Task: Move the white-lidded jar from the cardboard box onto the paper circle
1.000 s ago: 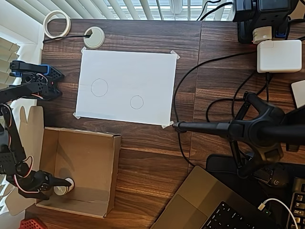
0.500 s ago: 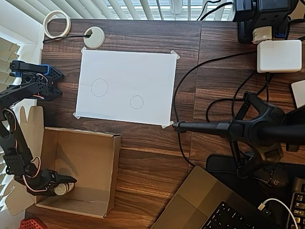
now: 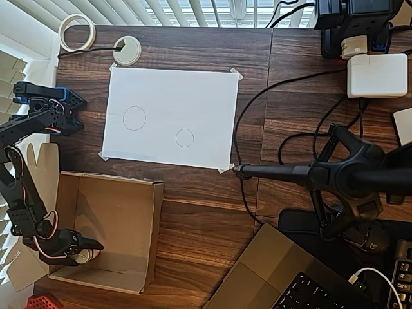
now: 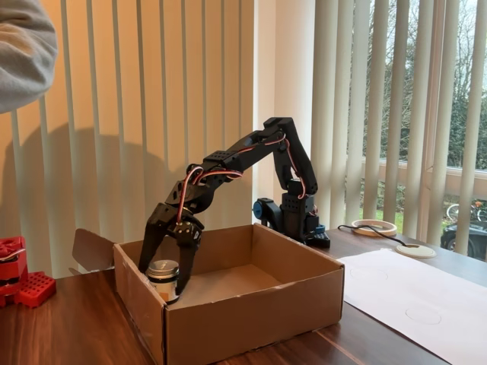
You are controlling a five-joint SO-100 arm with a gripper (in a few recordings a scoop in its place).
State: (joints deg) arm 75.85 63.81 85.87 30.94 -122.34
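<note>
In the overhead view, the cardboard box sits below-left of the paper circle, well apart.

Black end effector on a black arm threaded with red and white wires. Silvery-white lid and pale sides on the white-lidded jar. Plain brown corrugated board for the cardboard box, paler tan inside. Dark brown wood grain across the tabletop. White paper sheet, fixed with pale tape at the corners, marked with thin grey pencil outlines: the paper circle and a larger drawn circle. Off-white tape roll. White grommet disc. White power adapter. Black cables. Red bricks. Cream vertical blinds.
</note>
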